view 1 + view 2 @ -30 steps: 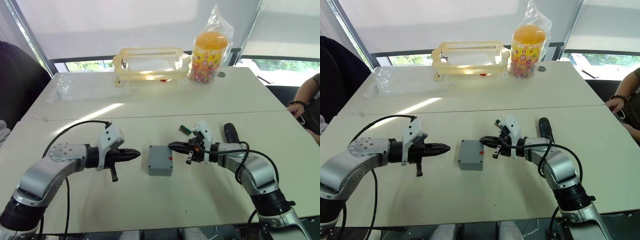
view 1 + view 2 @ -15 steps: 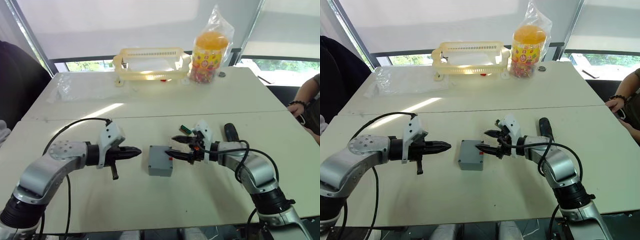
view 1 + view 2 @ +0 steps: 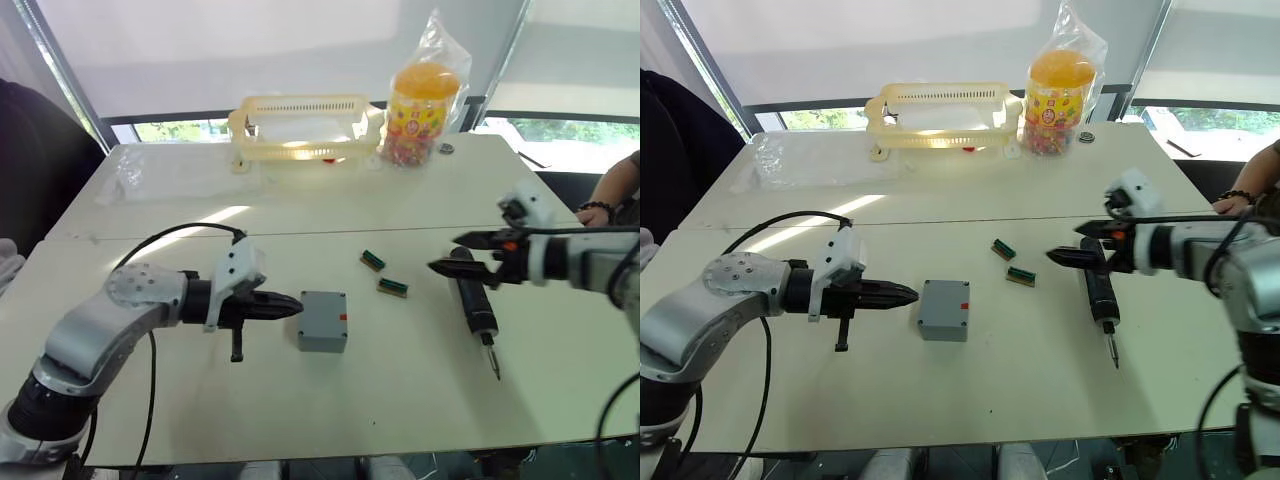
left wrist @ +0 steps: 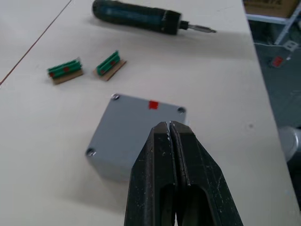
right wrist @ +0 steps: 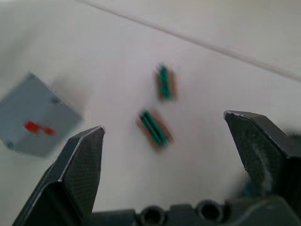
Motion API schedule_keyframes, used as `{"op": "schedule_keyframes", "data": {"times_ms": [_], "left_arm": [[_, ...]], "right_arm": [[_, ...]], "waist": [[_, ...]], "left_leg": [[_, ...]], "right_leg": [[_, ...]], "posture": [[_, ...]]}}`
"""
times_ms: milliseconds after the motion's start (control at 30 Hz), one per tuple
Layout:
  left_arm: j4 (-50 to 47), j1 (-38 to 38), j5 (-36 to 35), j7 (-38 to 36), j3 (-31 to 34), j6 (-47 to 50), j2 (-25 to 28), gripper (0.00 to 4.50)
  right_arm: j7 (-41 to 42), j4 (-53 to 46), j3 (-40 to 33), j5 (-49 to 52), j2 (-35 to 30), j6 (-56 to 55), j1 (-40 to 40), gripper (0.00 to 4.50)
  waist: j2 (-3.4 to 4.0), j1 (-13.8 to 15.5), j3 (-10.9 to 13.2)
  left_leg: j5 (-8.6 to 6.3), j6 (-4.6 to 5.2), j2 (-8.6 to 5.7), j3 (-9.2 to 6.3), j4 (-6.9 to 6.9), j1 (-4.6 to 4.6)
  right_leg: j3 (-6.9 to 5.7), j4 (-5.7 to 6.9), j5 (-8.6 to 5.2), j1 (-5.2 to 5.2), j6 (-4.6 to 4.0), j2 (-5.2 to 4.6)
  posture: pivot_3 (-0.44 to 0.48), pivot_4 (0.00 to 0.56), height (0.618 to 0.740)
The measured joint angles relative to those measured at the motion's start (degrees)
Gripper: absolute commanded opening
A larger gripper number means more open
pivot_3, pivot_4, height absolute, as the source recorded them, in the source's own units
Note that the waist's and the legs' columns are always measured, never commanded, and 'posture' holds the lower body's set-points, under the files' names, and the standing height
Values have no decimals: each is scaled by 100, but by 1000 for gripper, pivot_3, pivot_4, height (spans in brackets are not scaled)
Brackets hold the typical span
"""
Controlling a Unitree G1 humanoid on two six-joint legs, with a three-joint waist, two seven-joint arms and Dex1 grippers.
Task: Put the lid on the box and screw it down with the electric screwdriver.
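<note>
Right gripper (image 5: 171, 160): jaws spread wide, nothing between them, hanging above pale worktop (image 5: 113, 61). Beyond jaws, two small green-brown blocks (image 5: 159, 110) lie on worktop, near each other but apart, both blurred. Grey box (image 5: 35, 120) sits further off to one side, lid on, screw head visible at one corner, red mark (image 5: 37, 128) on its top face. Thin seam line (image 5: 197, 44) crosses worktop behind blocks. Dark shape low beside one jaw, possibly electric screwdriver (image 5: 247, 189); too blurred to tell.
</note>
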Motion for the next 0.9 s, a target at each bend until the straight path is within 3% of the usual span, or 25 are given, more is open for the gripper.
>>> {"op": "schedule_keyframes", "data": {"times_ms": [167,300,567,900], "left_arm": [[-252,5,0,35,-186,-71,-79,0],[-307,79,23,207,-299,-94,-212,0],[-739,229,-75,647,-321,68,-320,0],[-954,403,-179,840,-304,178,-163,0]], "right_arm": [[197,919,883,22,-531,1419,-1120,4452],[404,1728,1740,258,-578,2060,-1671,4452],[341,2465,2840,475,-574,2125,-1913,4452],[-184,2981,3155,363,102,2128,-1920,4452]], "waist": [[3,-39,1],[1,-4,1],[2,16,2],[3,10,2]], "left_leg": [[-1,1,3,7,-3,2],[-2,3,2,8,1,-3],[-1,3,0,8,3,-5],[-2,3,1,7,2,-6]], "right_leg": [[5,1,-9,-4,-16,3],[5,-3,-4,-4,-5,1],[5,-3,-3,-7,-3,1],[5,-1,-3,-8,-2,4]], "posture": [[0,150,740],[0,150,740],[0,150,740],[0,150,740]]}}
